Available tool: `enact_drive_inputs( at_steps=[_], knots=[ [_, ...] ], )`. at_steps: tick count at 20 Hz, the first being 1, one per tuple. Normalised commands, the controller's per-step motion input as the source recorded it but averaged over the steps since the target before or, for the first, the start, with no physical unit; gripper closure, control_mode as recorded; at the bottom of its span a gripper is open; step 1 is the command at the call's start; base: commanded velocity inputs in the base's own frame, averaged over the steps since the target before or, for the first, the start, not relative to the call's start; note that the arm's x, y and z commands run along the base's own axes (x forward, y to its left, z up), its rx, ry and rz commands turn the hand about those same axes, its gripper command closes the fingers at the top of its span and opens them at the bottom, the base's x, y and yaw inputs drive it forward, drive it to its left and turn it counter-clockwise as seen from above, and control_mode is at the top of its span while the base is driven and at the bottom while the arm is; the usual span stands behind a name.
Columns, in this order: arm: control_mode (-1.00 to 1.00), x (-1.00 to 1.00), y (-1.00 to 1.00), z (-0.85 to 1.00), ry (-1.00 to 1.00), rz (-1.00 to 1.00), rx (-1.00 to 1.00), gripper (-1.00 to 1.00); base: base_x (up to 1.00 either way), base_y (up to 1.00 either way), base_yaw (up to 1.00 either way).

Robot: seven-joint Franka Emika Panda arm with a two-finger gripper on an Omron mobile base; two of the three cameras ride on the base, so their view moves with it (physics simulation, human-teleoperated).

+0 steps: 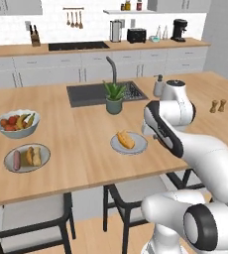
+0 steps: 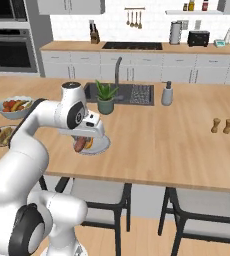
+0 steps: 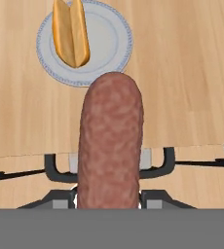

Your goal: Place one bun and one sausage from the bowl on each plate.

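A sausage (image 3: 110, 141) rides clamped between the two fingers of the robot's gripper (image 3: 109, 198), its length running straight out ahead of the hand and its far end just short of a pale plate (image 3: 109, 46) that lies ahead on the wooden island counter (image 3: 182, 73). A split bun (image 3: 71, 31) already rests on that plate, toward its left half as the hand sees it, leaving bare plate beside it for the sausage.

From the right base camera the sausage (image 2: 80, 145) shows under the wrist, low over the plate's (image 2: 101, 146) near edge; whether it touches the rim cannot be told.

Well off to the gripper's left, by the counter's near edge, a shallow dish (image 1: 41, 159) holds one more sausage (image 1: 17, 159) and what look like two buns (image 1: 33, 156). Just beyond it stands a deeper pale fruit bowl (image 1: 18, 130). Whether this dish is the serving bowl or the second plate is not clear at this size.

By the look of it, the first plate is half served and about to be finished: the sausage needs only to be lowered beside the bun and let go. The second serving appears to be still ahead.
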Motion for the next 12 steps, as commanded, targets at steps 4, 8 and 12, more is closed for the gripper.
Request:
enact_drive_inputs(
  at_steps=[4,8,12],
  knots=[
    [1.0,0.0,0.0,0.0,0.0,0.0,0.0,1.0,0.46,-0.03,0.0],
    [1.0,0.0,0.0,0.0,0.0,0.0,0.0,1.0,0.26,-0.31,0.0],
    [1.0,0.0,0.0,0.0,0.0,0.0,0.0,1.0,0.61,-0.15,0.0]
  ],
)
